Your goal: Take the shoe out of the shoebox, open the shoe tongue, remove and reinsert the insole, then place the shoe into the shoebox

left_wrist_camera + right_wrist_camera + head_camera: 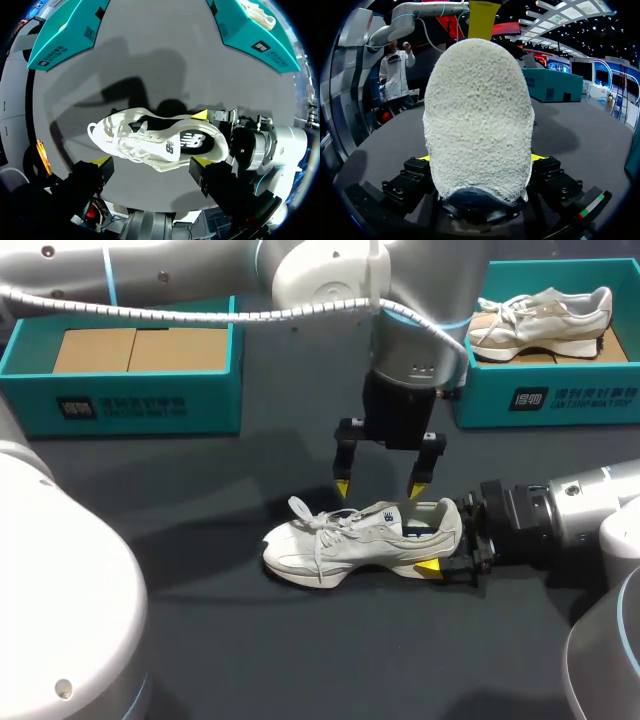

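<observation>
Table (pixel 220 640): right jaws clamp the shoe (pixel 350 540) heel; left jaws gape above.

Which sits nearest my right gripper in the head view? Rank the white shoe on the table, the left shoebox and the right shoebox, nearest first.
1. White shoe: its heel is clamped in the right gripper.
2. Right shoebox: beyond the gripper, at the far right.
3. Left shoebox: far left, farthest away.

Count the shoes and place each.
2. One white shoe lies on the table, heel in the right gripper, under the left gripper; a second shoe sits in the right shoebox; the left shoebox shows none.
</observation>
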